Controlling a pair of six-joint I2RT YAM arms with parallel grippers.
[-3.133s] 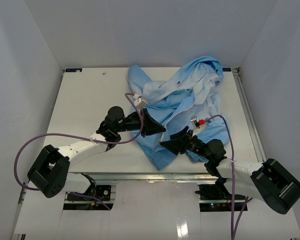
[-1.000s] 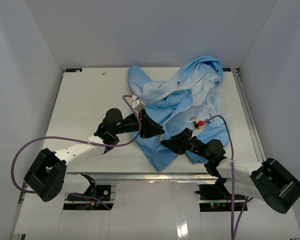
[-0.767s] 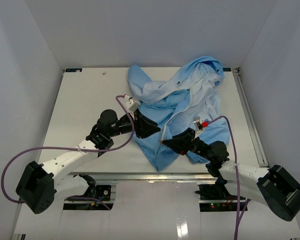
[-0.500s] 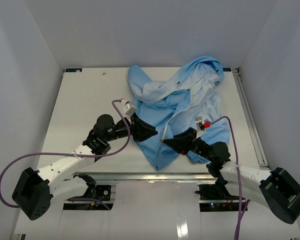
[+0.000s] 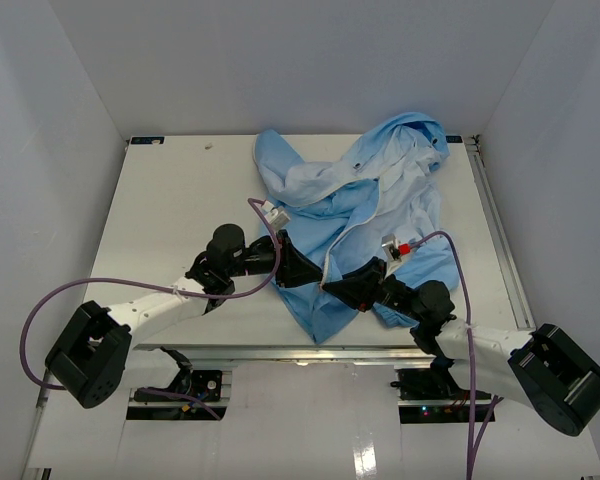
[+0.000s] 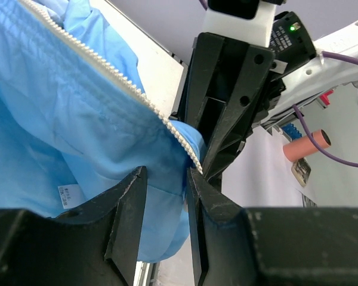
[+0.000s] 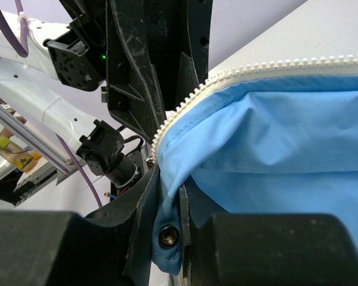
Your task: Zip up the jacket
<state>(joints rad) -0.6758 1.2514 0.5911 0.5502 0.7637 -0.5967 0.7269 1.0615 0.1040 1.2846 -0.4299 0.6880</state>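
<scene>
Right wrist view: zipper not yet started.
At the near hem corner of the jacket (image 7: 274,131), the right tool (image 7: 168,202) is seen clamped on the fabric just above the snap (image 7: 167,237). Just beyond that corner, the left tool (image 6: 166,179) is held with jaws apart beside the end of the zipper teeth (image 6: 107,77). Farther from the corner, the jacket lies crumpled and unfastened on the bench (image 5: 170,200). Nothing is judged zipped; joining both halves and closing them is left.

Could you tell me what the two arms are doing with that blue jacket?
The jacket lies crumpled and unzipped on the table. The right gripper pinches the bottom corner of one front edge, just below the zipper teeth. The left gripper faces it tip to tip, jaws apart at that same zipper end.
</scene>
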